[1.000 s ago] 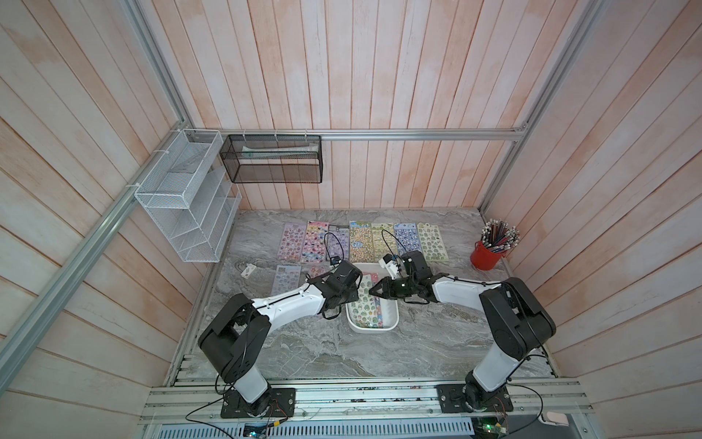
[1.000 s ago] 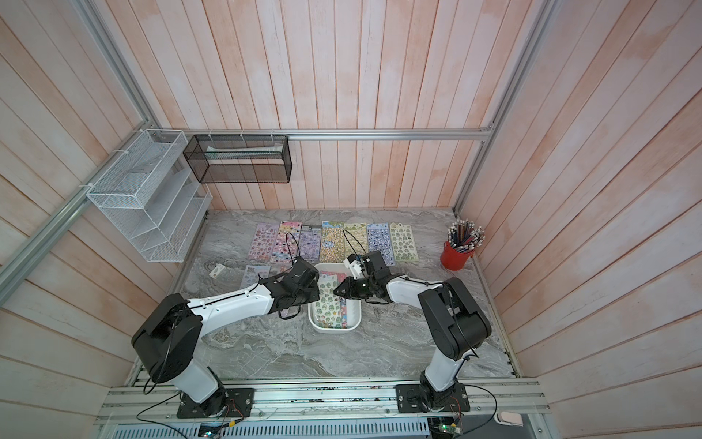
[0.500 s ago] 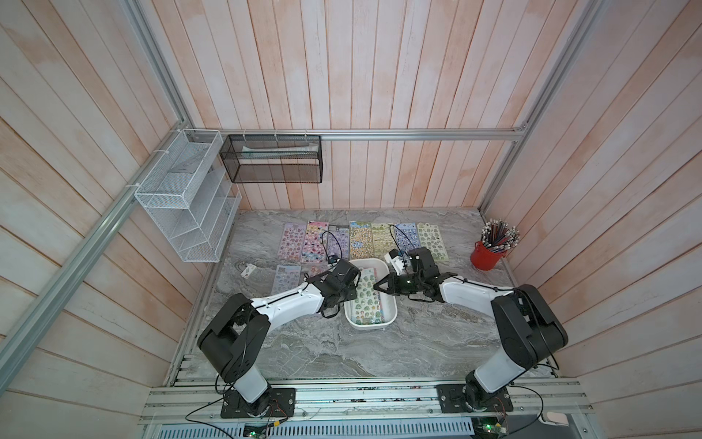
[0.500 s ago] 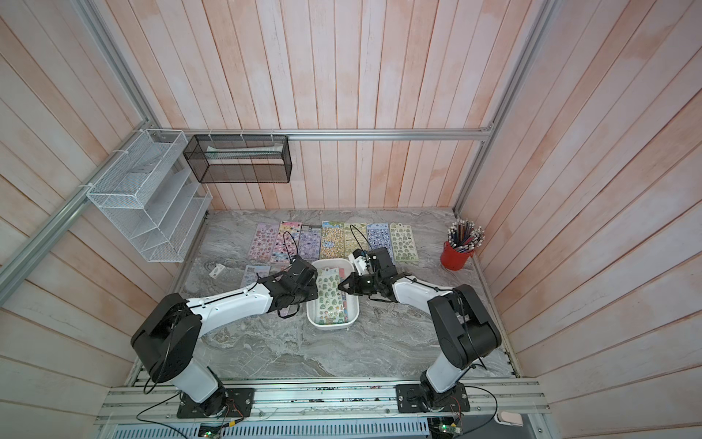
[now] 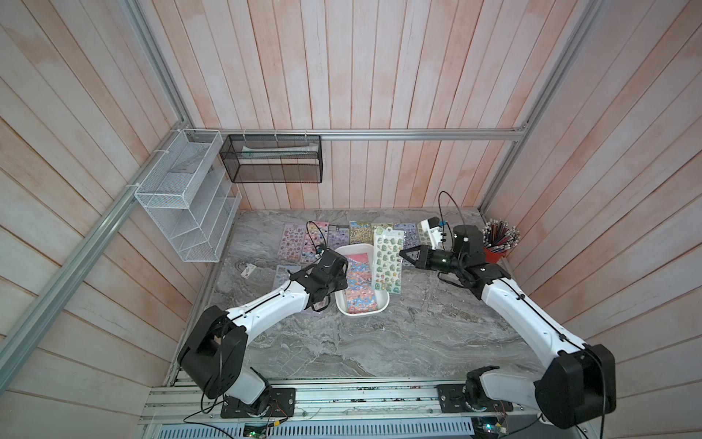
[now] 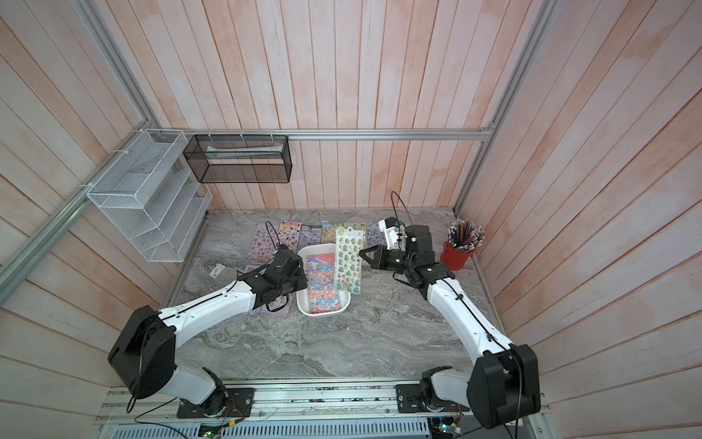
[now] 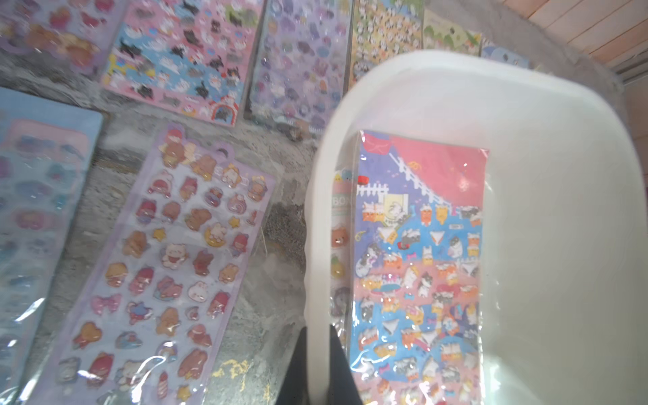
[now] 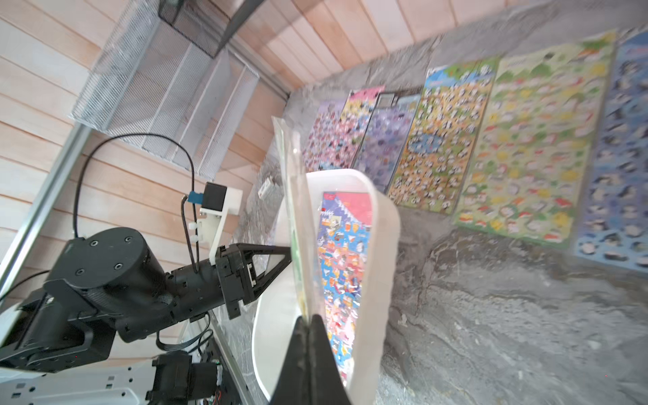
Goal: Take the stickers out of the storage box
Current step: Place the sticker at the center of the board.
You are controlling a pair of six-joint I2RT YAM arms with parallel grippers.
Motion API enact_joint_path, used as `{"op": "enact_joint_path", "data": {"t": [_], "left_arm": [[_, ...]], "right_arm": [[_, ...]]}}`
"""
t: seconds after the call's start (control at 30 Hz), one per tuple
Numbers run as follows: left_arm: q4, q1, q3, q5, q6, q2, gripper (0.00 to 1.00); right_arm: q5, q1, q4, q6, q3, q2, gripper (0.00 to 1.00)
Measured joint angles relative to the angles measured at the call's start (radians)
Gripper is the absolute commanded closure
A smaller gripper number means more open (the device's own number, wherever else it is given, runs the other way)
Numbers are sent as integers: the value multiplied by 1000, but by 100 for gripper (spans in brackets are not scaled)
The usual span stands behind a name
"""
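Green sticker [image 5: 386, 262] raised off storage box [image 5: 361, 312] | right claw [image 5: 401, 252] pinching it

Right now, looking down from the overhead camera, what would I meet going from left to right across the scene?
From the left: white wire rack → small white tag → storage box → green sticker sheet, held up on edge → right end effector pinching that sheet → red pencil cup.

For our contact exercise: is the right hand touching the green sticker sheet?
Touching. The right wrist view shows the right hand shut on the green sticker sheet.
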Motion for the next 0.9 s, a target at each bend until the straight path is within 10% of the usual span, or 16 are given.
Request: {"op": "enact_joint_path", "data": {"t": [0.33,0.9], "left_arm": [[-114,268,-24,15,105,-309,100],[-295,434,75,32,229,-532,100]], "right_arm": [[-73,-158,-74,7,5,-43,100],[54,194,230,214,-147,484,100]]}}
